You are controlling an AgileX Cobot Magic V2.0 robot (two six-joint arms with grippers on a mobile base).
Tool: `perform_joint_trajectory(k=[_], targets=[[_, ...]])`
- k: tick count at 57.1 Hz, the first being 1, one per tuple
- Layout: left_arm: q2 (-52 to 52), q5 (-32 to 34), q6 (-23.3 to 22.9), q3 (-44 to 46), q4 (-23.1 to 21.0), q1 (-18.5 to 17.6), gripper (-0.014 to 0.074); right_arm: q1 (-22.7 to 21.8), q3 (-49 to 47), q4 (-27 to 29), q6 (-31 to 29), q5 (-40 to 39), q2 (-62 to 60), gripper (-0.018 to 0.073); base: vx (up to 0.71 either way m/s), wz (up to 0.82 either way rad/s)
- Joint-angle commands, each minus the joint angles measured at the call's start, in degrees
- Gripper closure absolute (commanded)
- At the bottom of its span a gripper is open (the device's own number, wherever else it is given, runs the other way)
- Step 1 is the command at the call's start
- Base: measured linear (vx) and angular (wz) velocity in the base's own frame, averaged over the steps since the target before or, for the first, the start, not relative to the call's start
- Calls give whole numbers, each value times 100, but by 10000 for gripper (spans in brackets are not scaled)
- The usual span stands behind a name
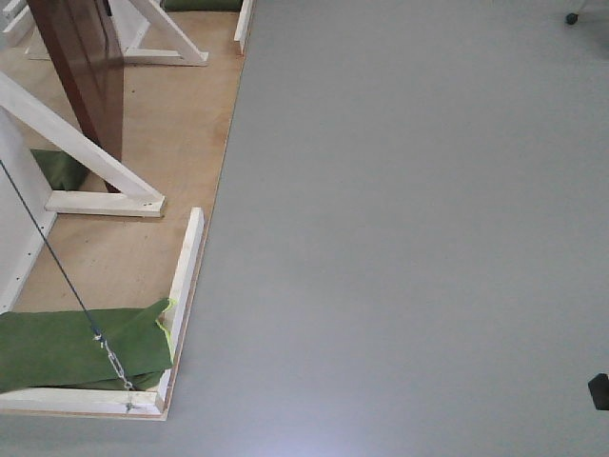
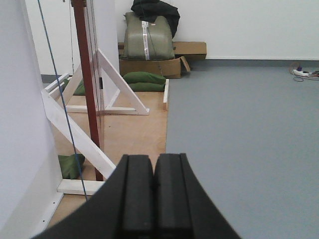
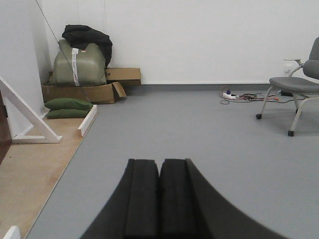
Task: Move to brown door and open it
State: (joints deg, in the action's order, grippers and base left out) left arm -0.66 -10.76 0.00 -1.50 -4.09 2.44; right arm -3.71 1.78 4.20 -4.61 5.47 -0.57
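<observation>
Cardboard boxes (image 3: pixel 82 93) by the far wall carry a bulky olive bag (image 3: pixel 79 64) topped with black cloth (image 3: pixel 87 36); their contents cannot be seen. The brown door (image 1: pixel 86 67), glossy and reddish, stands on a plywood base (image 1: pixel 162 114) between white braces (image 1: pixel 76 143). It is ahead and left of the left tool (image 2: pixel 153 199), well apart, and further left of the right tool (image 3: pixel 159 199); both tools are clenched, grasping nothing.

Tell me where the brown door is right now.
The brown door stands in the front view's upper left, on the plywood platform, beside a white diagonal brace; the left wrist view shows it edge-on at left.
</observation>
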Motion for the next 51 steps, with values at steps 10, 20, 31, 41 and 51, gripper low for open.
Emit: perform_joint_trajectory(k=[10, 20, 31, 41, 51], targets=[[-81, 464, -94, 161, 6, 0, 600, -3, 26, -41, -27, -440, -68, 559, 25, -4], [-81, 464, -94, 161, 6, 0, 600, -3, 26, -41, -27, -440, -68, 559, 25, -6], [-81, 464, -94, 161, 6, 0, 600, -3, 26, -41, -27, -440, -68, 559, 25, -7], [-81, 464, -94, 161, 6, 0, 600, -3, 26, -41, -27, -440, -68, 559, 26, -8], [-81, 464, -94, 161, 6, 0, 600, -3, 26, -41, -27, -440, -68, 559, 28, -7]])
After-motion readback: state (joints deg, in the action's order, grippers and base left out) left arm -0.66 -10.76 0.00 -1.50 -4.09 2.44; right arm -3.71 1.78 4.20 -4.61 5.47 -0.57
